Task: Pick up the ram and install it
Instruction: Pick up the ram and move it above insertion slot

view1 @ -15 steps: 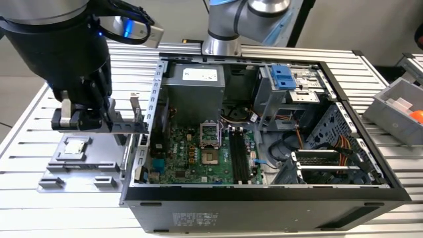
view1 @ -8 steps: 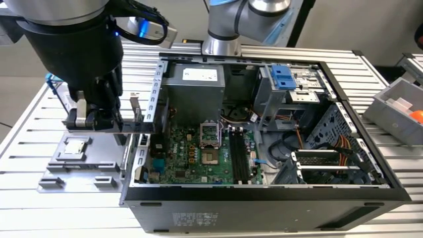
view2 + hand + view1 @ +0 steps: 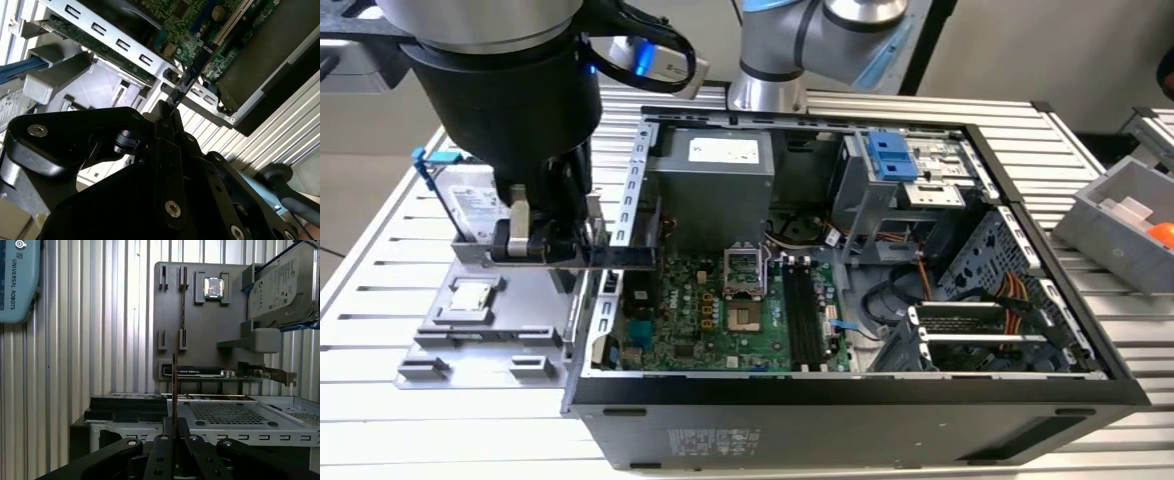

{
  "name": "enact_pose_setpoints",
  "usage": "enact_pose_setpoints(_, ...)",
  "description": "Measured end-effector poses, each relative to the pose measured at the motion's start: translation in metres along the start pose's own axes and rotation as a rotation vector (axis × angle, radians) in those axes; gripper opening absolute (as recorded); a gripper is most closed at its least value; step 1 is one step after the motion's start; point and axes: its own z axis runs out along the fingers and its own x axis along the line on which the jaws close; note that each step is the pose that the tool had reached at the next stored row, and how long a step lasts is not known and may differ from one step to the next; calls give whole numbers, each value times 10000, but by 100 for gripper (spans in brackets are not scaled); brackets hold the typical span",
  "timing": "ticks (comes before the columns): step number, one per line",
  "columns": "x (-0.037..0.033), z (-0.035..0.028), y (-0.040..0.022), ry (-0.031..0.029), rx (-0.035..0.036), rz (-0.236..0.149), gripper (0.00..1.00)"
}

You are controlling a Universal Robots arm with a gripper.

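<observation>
End effector [image 3: 556,246] clamped on ram [image 3: 624,258], long axis horizontal

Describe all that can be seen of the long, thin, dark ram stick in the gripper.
The ram is a long, thin, flat, dark circuit-board stick; in the first wrist view it shows edge-on as a narrow line. The black gripper is shut on the stick's middle, and nothing else seems to touch it. In the exterior view it hangs level, on edge, over the metal side wall of the open computer case, apart from the black motherboard slots.
</observation>
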Motion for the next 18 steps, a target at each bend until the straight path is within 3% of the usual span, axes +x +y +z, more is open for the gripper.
enact_pose_setpoints(18, 1, -11, -378, -1, -53, 2, 0)
